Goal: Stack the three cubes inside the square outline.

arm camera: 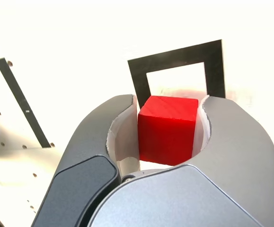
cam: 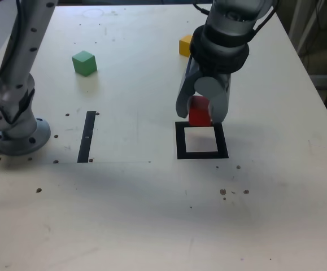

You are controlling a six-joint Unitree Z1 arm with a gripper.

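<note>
The red cube (cam: 199,116) sits clenched between the jaws of the gripper (cam: 201,110), which close on two of its opposite sides, as the wrist view shows plainly (arm camera: 167,135). In the exterior view the cube hangs at the far edge of the square outline (cam: 202,141), overlapping the frame's far bar; it is held clear of the tabletop. The outline's pale centre lies bare. In the wrist view the black frame (arm camera: 181,56) shows just beyond the cube, with the cube's upper face level and its front face turned to the camera.

The green cube (cam: 84,62) stands well apart from the square outline, far off toward the exterior view's left and farther back on the tabletop. The yellow cube (cam: 185,46) stands farther back than the outline, partly hidden behind the arm's wrist. A thin black strip (cam: 87,136) lies on the tabletop to the exterior view's left of the outline, and beyond it stands the arm's grey base (cam: 16,135).
</note>
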